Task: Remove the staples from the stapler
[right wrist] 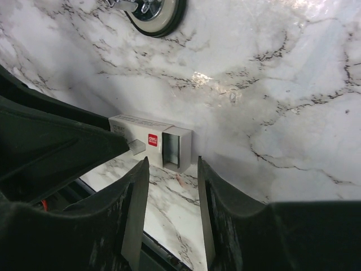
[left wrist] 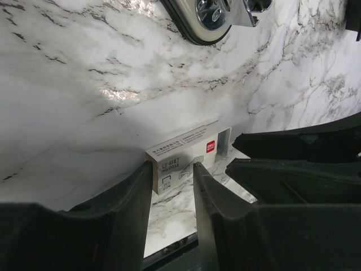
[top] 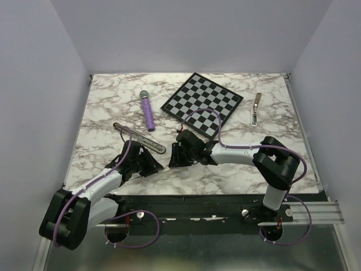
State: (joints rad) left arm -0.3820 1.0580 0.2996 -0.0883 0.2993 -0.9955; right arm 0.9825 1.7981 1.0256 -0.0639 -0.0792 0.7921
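The stapler [top: 137,137] lies slantwise on the marble, left of centre; its rounded end shows at the top of the left wrist view [left wrist: 211,17] and of the right wrist view [right wrist: 152,14]. A small white staple box [left wrist: 183,153] [right wrist: 138,132] lies on the table between my two grippers, its inner tray [right wrist: 177,148] slid partly out. My left gripper [top: 153,165] [left wrist: 173,166] is open, its tips at the box's end. My right gripper [top: 172,159] [right wrist: 172,164] is open just short of the tray. No loose staples show.
A purple cylinder [top: 148,113] lies beyond the stapler. A chessboard [top: 203,104] sits at the back centre, and a pale metal bar [top: 256,108] to its right. The table's near edge [right wrist: 163,248] is close to both grippers.
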